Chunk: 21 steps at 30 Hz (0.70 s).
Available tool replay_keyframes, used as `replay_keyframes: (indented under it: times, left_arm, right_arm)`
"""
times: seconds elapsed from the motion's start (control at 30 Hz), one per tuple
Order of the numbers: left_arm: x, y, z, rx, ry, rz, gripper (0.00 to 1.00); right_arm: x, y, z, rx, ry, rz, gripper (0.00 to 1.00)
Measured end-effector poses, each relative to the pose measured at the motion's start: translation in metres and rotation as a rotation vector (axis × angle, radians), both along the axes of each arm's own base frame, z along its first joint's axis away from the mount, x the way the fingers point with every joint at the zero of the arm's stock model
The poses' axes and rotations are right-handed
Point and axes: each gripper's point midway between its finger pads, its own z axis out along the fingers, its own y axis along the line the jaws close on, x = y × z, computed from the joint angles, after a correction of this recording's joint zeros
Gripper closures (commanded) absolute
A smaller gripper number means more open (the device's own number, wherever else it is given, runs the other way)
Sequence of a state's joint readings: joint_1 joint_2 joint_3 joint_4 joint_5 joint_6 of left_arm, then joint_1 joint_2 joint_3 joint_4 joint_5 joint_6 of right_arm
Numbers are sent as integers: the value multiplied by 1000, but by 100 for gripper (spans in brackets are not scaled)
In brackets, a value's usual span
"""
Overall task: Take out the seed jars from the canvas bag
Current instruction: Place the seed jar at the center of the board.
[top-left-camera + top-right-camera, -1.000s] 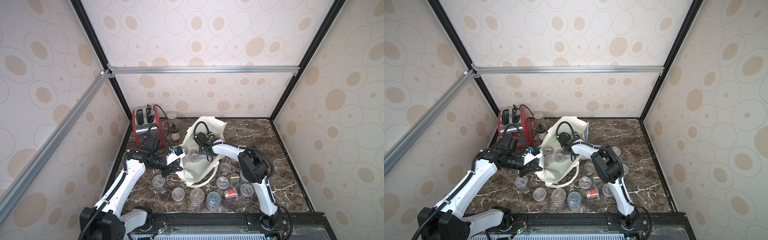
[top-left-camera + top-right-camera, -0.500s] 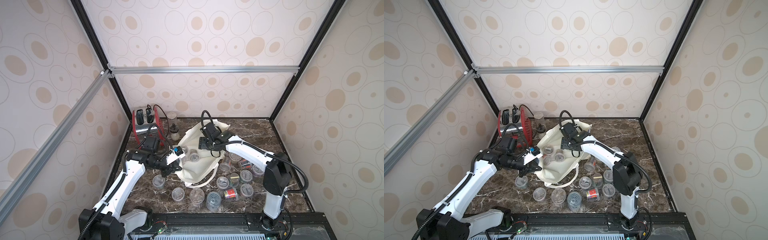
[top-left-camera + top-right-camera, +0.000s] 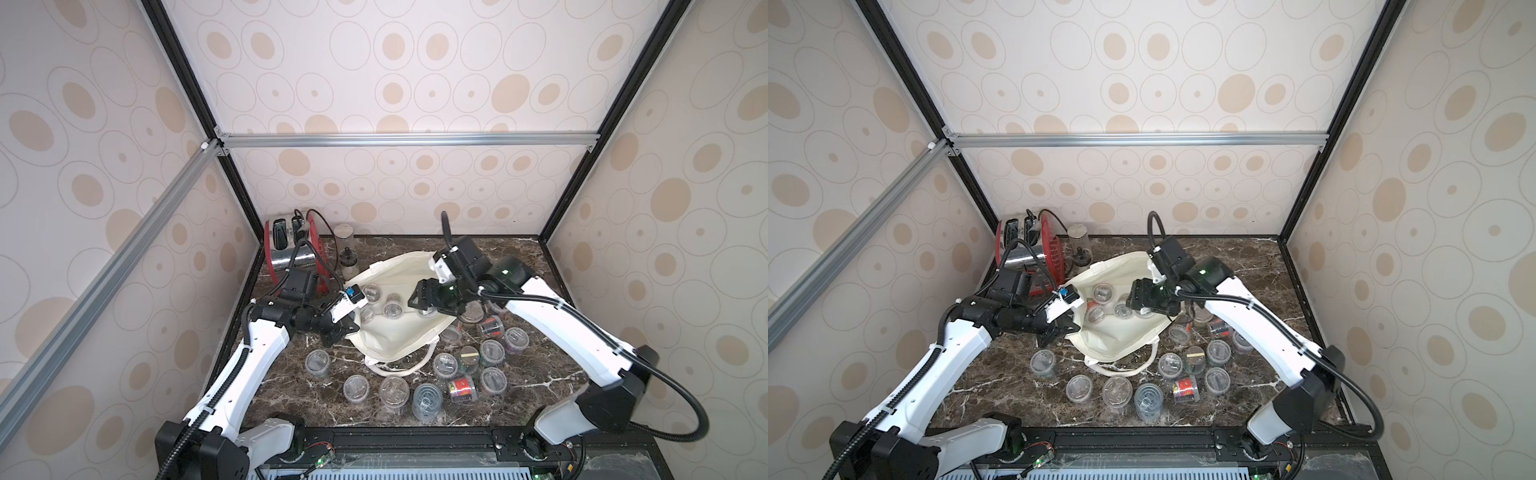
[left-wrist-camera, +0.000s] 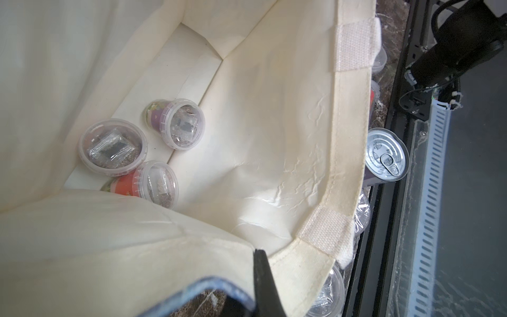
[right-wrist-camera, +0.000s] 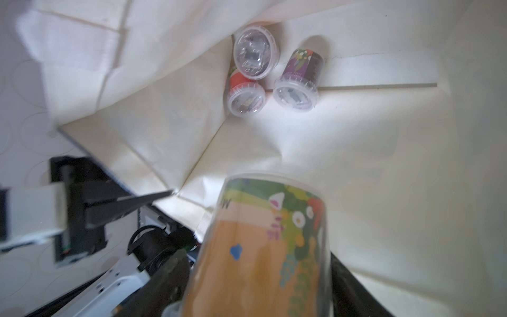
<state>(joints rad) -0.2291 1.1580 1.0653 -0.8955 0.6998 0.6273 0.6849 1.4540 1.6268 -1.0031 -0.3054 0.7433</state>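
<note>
Right jaws: closed partway around one seed jar (image 5: pixel 263 247) with an orange and green label, which is gripped across its body
Held jar's place: it is carried over the open mouth of the canvas bag (image 3: pixel 399 340), and is judged to be on its way to the table (image 3: pixel 291 395)
Left jaws: pressed together on the bag's rim (image 4: pixel 345 137), at the side nearest the left arm (image 3: pixel 257 353)
Reason for that hold: the limp cloth is lifted and pulled aside, so that the mouth is kept wide and room is left for the right arm (image 3: pixel 561 328)
Jars in the bag: three jars (image 4: pixel 112 146) are seen bunched in a bottom corner, close against each other; the red-labelled one (image 5: pixel 245 94) lies tipped under the fold of cloth
Jars on the table: the removed jars (image 3: pixel 356 388) are set in front of the bag and to its right, clear of the mouth, so that no path is blocked
Also there: a ring-pull can (image 4: pixel 385 155) stands among them, and a red toaster (image 3: pixel 286 245) is left at the back
Progress: the task is judged mostly done, with the held jar and the three inside left
Risk: if the rim were let go, the corner jars could be covered by sagging cloth
</note>
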Motion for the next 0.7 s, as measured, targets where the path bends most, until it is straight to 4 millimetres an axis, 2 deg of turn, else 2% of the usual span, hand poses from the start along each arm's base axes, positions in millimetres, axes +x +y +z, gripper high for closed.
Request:
replay_keyframes:
  times: [0.07, 0.17, 0.3, 0.37, 0.5, 0.7]
  left_arm:
    - [3, 0, 1, 0, 1, 10, 100]
    - [8, -1, 1, 0, 6, 17, 100]
    - [11, -2, 2, -2, 9, 22, 100]
    - [13, -2, 3, -4, 11, 24, 100]
    - [16, -3, 5, -7, 12, 22, 100]
    - [17, -4, 11, -7, 15, 21, 100]
  right_arm:
    - [-10, -22, 22, 50, -6, -23, 25]
    - [-17, -62, 41, 86, -9, -97, 26]
    - [-13, -129, 41, 66, -3, -266, 25]
    - [-11, -159, 29, 45, 25, -350, 25]
    - [-1, -195, -7, 36, 119, -457, 27]
    - [37, -243, -75, 3, 270, -597, 27]
